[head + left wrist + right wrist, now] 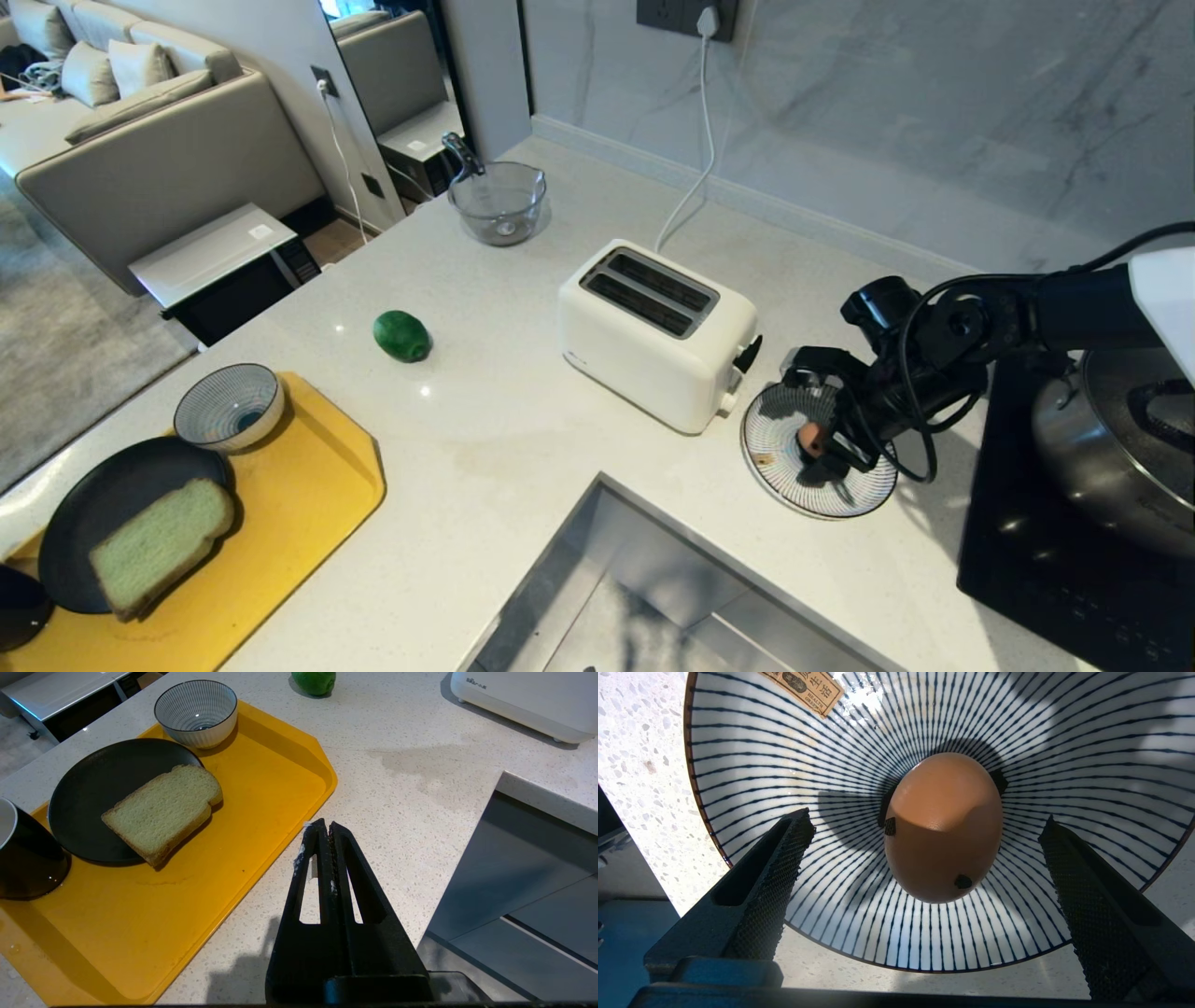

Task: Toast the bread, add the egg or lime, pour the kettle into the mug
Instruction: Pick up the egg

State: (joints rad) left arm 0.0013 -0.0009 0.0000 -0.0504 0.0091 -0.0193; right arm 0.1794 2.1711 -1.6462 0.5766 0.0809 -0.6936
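The spotted brown egg (943, 826) lies in a blue-striped dish (784, 742) on the counter, right of the white toaster (658, 331). My right gripper (925, 816) hangs over the dish, open, one finger on each side of the egg and neither touching it. In the head view the egg (810, 439) shows beneath that gripper (826, 443). The pale green bread (161, 543) rests on a black plate (84, 504) on the yellow tray (317, 476). The lime (401, 336) sits alone on the counter. The black mug (23, 858) stands on the tray's corner. My left gripper (327, 826) is shut and empty above the counter beside the tray. The kettle is at the back of the counter.
A striped bowl (229, 406) stands on the tray behind the black plate. The glass kettle (498, 201) sits at the back of the counter. The sink (653, 588) opens at the front. A steel pot (1111, 448) rests on the black cooktop (1036, 569) at the right.
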